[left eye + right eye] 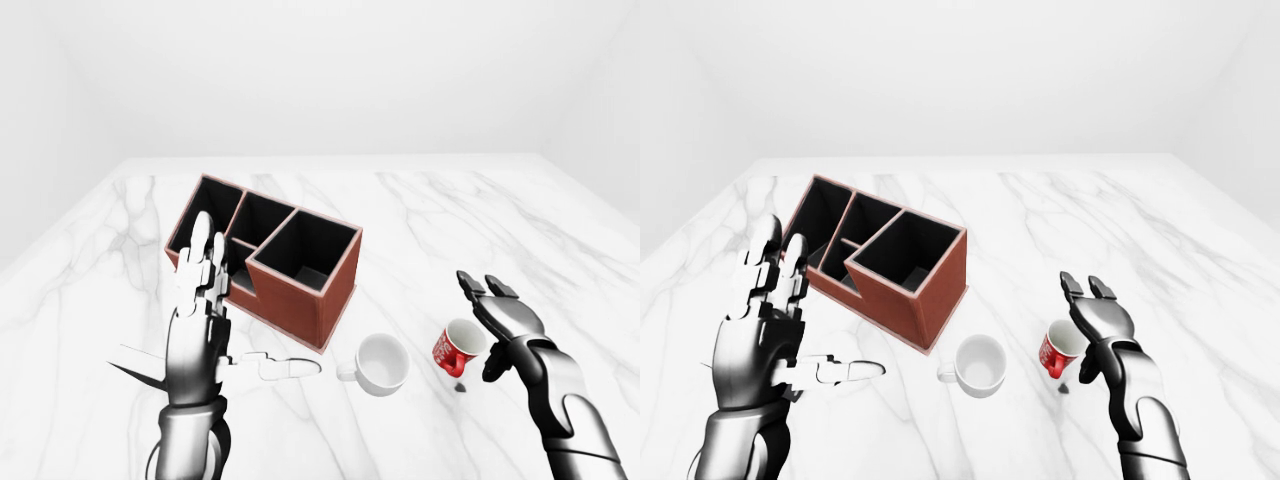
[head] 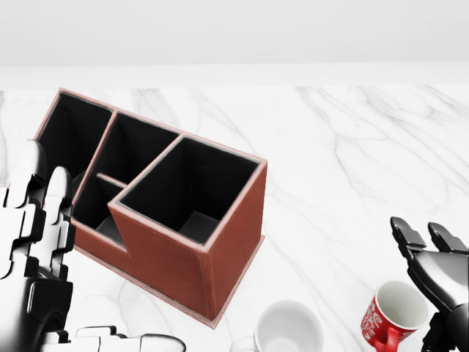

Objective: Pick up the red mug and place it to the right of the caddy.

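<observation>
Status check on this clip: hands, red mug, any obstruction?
Left robot hand open, empty. Right robot hand open beside red mug, no grip. Caddy to its left; white mug between them.

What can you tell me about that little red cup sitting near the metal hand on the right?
The red mug is small and glossy, red outside with white lettering too small to read, white inside, and looks empty. It has a red loop handle at its lower side. It is upright, its mouth facing up in the left-eye view, above a small shadow on the marble table. The right hand is open right beside its rim; whether they touch is unclear. A white mug stands apart on its left.
</observation>
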Controlling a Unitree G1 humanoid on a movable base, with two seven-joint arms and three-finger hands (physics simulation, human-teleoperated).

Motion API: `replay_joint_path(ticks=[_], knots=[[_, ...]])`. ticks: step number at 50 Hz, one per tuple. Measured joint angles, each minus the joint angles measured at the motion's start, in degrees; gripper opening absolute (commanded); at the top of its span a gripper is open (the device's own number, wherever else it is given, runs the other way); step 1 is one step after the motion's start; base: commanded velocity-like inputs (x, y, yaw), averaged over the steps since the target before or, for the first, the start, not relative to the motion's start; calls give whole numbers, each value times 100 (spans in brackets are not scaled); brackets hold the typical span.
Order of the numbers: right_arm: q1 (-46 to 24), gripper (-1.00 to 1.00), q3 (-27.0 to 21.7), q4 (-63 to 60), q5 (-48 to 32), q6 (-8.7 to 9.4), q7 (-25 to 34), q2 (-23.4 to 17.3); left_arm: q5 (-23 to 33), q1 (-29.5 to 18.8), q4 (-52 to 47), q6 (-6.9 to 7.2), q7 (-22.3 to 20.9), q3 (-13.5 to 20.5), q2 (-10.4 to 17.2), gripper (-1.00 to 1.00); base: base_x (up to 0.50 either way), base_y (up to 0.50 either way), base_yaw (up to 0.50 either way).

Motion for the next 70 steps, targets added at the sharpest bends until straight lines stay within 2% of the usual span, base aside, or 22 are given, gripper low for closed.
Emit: replay_joint_path(ticks=[51, 54, 58, 70], knots=[[-141, 98, 274, 585, -98, 0, -334, 4, 5, -57, 81, 0, 6, -6, -8, 100, 0, 0, 0], [-144, -100, 275, 573, -92, 0, -333, 7, 8, -56, 82, 0, 9, -12, -9, 100, 0, 0, 0], [-156, -100, 258, 515, -27, 0, -167, -8, 6, -56, 87, 0, 10, -9, -8, 100, 0, 0, 0], [-197, -100, 367, 602, 22, 0, -259, 65, -3, -45, 55, 0, 5, -4, -6, 100, 0, 0, 0]])
